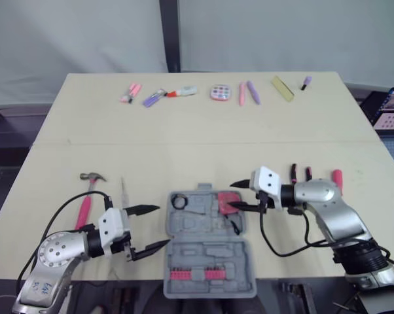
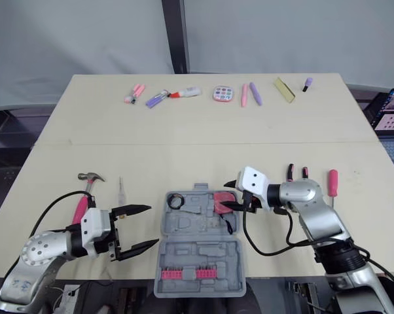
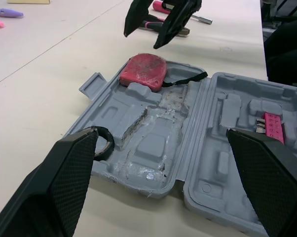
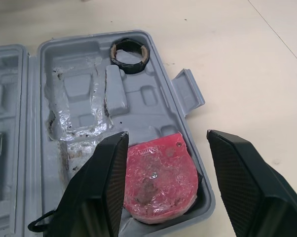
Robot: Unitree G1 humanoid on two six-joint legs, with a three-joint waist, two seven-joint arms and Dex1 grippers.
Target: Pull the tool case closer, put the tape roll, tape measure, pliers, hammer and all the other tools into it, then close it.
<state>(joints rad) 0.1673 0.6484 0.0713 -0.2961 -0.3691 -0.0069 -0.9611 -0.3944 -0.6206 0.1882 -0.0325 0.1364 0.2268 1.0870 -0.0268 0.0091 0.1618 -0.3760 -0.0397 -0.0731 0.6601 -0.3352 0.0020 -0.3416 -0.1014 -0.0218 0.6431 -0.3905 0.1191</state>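
The grey tool case (image 1: 207, 252) lies open at the table's near edge. A black tape roll (image 1: 179, 201) sits in its far left corner and a red tape measure (image 4: 158, 180) in its far right corner. My right gripper (image 1: 229, 197) hangs open just over the tape measure, a finger on each side and nothing held. My left gripper (image 1: 163, 226) stands open just left of the case, holding nothing. A pink-handled hammer (image 1: 86, 199) lies to the left. Pliers (image 1: 300, 174) and a pink-handled screwdriver (image 1: 338, 178) lie right of the case, behind my right arm.
A thin pale tool (image 1: 124, 190) lies between hammer and case. A strip of pink bits (image 1: 197, 275) sits in the case's near half. Several small pink, purple and yellow items (image 1: 216, 92) line the far side of the table. An open laptop (image 1: 388, 108) stands off the right edge.
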